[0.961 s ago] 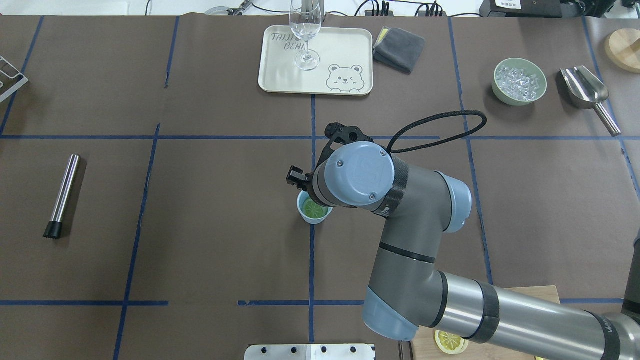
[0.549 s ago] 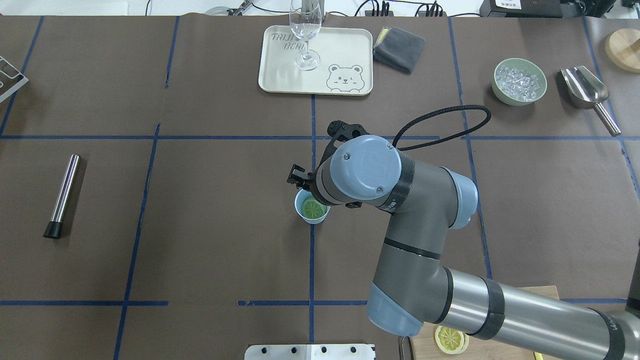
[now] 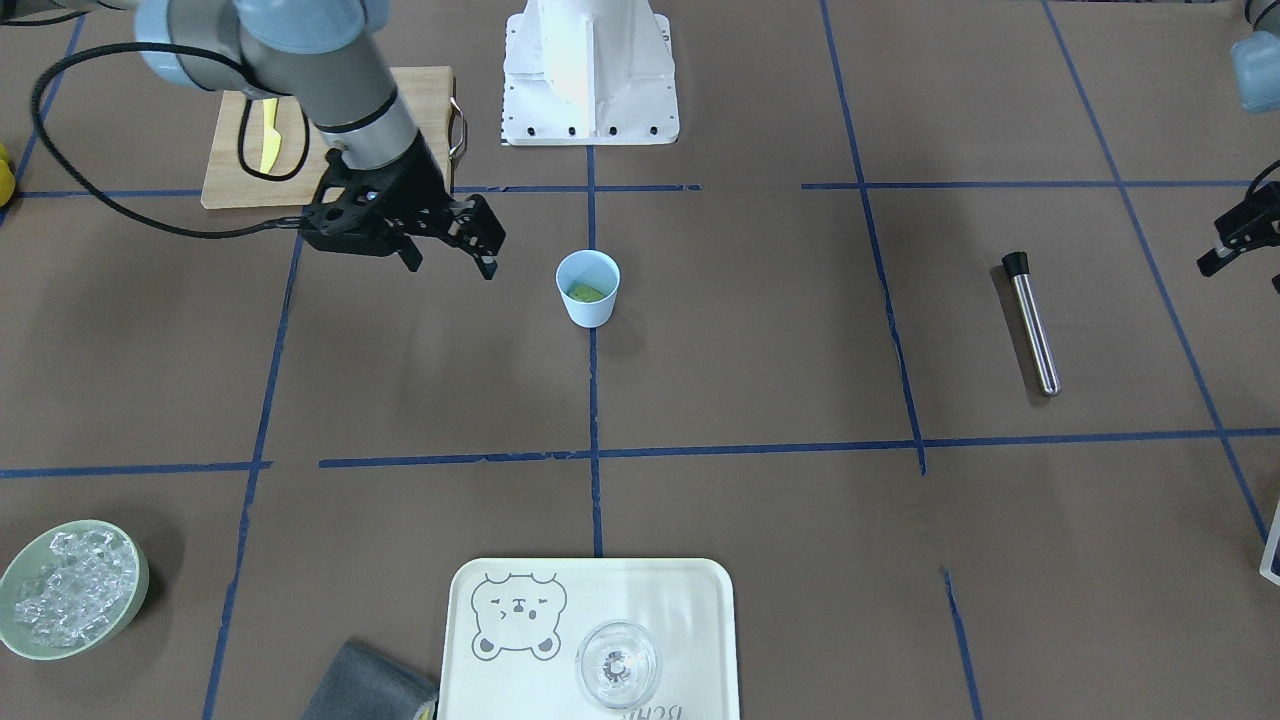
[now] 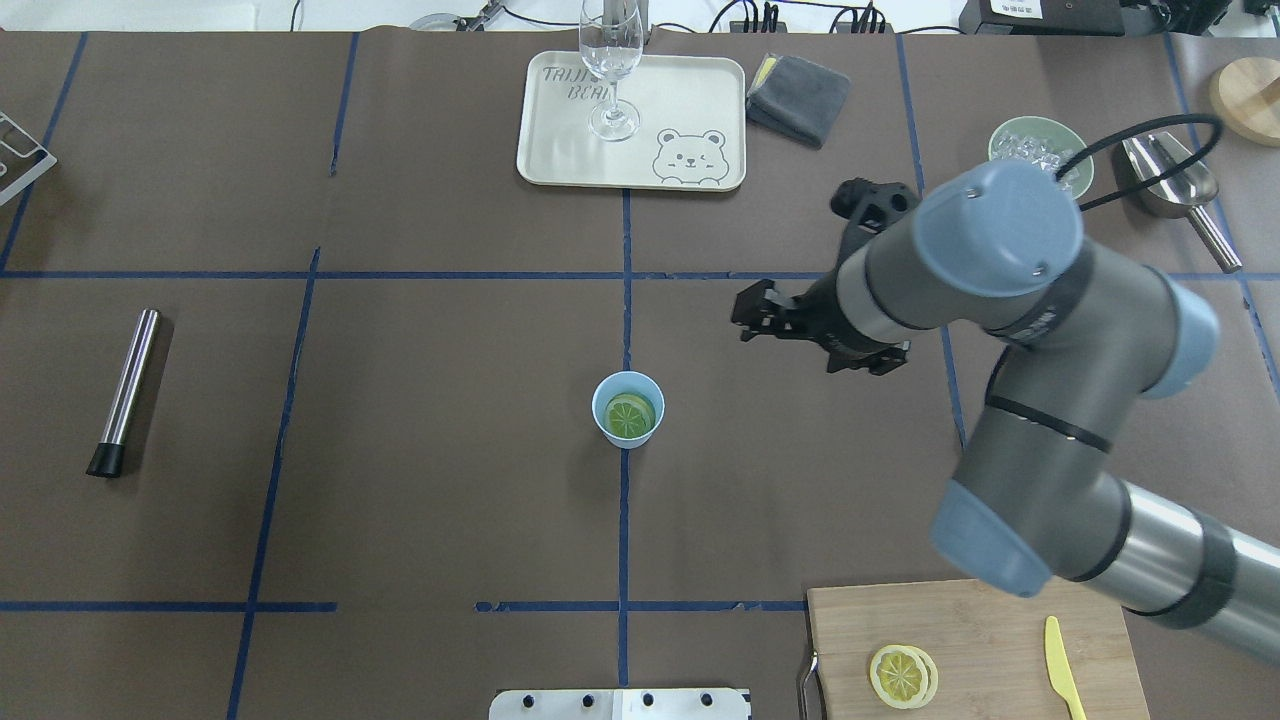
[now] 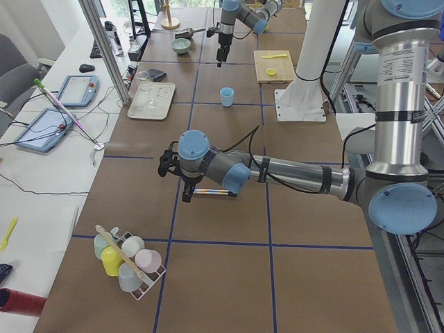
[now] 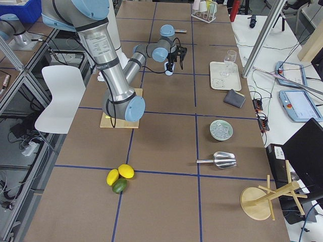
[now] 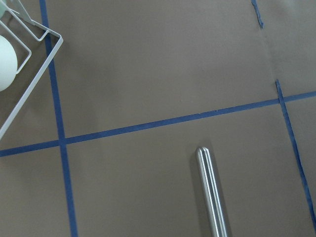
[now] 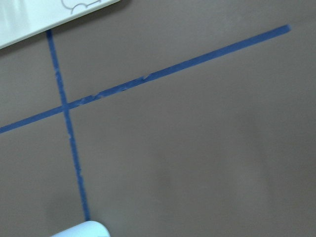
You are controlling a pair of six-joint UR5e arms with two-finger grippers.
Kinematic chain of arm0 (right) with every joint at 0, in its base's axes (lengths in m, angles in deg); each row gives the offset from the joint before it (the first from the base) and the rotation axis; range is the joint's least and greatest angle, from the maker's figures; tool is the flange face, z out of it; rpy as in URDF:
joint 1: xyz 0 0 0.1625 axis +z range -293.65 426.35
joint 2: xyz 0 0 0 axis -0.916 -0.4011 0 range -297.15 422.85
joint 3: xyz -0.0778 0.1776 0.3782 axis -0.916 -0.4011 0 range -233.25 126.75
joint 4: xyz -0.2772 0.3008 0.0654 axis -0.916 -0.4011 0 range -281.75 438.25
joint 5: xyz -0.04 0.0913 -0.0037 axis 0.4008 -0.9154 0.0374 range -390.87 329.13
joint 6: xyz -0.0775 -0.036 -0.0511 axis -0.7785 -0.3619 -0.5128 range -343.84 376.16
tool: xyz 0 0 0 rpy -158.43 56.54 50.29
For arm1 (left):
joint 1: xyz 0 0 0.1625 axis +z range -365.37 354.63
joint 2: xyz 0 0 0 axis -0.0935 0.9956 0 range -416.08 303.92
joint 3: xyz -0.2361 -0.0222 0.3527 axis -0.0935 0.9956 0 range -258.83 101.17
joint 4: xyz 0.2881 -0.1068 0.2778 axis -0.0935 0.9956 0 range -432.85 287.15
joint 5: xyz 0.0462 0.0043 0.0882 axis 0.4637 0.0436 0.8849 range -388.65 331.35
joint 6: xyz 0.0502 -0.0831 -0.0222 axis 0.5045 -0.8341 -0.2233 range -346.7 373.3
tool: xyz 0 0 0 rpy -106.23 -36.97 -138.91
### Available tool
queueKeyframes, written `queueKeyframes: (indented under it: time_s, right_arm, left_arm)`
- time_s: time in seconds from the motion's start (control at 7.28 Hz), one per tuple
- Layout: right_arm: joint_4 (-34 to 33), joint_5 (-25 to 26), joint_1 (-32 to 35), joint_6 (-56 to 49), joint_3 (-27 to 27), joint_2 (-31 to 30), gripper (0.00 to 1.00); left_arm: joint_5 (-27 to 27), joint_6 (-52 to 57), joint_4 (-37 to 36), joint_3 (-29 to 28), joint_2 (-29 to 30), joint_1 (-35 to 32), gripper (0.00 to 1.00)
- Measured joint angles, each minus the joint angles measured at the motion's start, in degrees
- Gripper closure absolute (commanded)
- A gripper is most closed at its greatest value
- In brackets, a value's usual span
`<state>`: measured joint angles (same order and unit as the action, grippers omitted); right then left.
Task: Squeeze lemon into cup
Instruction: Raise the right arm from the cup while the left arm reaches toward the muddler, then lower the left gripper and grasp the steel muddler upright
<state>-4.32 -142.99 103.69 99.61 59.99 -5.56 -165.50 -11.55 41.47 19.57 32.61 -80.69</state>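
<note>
The light-blue cup stands at the table's middle on a blue tape line. A lemon slice lies cut face up inside it. They also show in the front view: the cup and the lemon. My right gripper is open and empty. It hovers to the right of the cup and slightly beyond it, well apart from it; the front view shows it too. My left gripper shows only partly at the frame edge near a steel muddler; I cannot tell its state.
A cutting board at the near right holds another lemon slice and a yellow knife. A tray with a wine glass, a grey cloth, an ice bowl and a scoop stand at the far side.
My right arm has swung away from above the cup, to the right and farther back. The lemon slice stays in the cup, now fully uncovered.
</note>
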Motion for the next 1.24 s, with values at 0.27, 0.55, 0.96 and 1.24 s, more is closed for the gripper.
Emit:
queueKeyframes:
  time_s: [0.27, 0.55, 0.96, 1.24]
  right_arm:
    - [0.3, -4.3, 5.7, -10.0, 3.6, -9.2, 0.0]
    - [0.4, -6.7, 8.6, -15.3, 4.8, -13.4, 0.0]
    - [0.4, -7.1, 9.1, -16.2, 5.7, -14.5, 0.0]
    - [0.4, -7.2, 9.1, -16.2, 5.9, -14.7, 0.0]
  left_arm:
    - [8.3, -8.1, 2.1, -3.2, 3.0, 9.7, 0.09]
    - [9.7, -10.6, 2.3, -7.2, 5.1, 12.5, 0.1]
    - [10.2, -10.9, 2.4, -10.2, 6.6, 16.3, 0.1]
    - [9.9, -11.0, 2.3, -10.6, 7.0, 17.0, 0.15]
